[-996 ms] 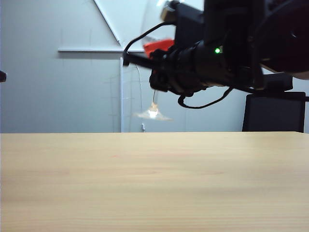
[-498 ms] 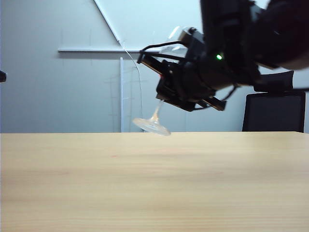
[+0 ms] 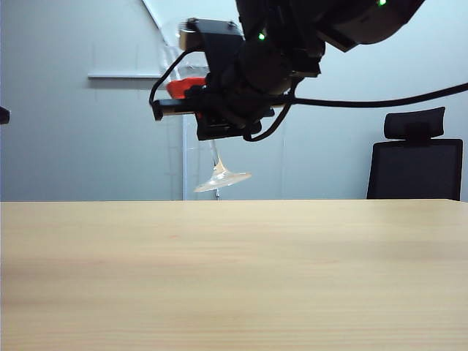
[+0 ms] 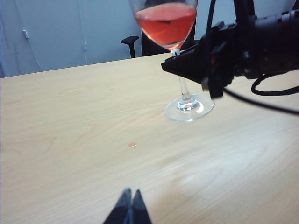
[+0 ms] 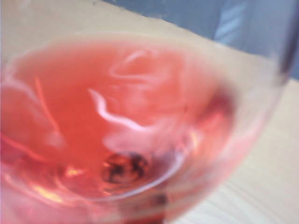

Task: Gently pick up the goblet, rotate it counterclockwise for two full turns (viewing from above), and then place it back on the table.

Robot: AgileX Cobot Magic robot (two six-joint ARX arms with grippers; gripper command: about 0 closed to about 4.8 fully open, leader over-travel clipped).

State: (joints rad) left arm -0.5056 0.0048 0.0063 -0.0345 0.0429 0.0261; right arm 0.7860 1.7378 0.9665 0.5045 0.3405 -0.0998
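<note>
Even, diffuse indoor light; soft sheen on the pale light-wood tabletop (image 4: 70,140). Exterior view: the dark right arm is nearly silhouetted. Right wrist view: the clear stemmed goblet of red liquid (image 5: 117,135) fills the frame, heavily blurred, with white glare streaks.

Glossy clear glass goblet (image 4: 180,56), matt wood table (image 3: 234,278)

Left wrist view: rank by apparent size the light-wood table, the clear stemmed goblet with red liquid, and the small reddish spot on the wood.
1. Light-wood table, filling most of the frame.
2. Clear stemmed goblet, clamped at the stem by the right end effector.
3. Reddish spot, tiny.
</note>
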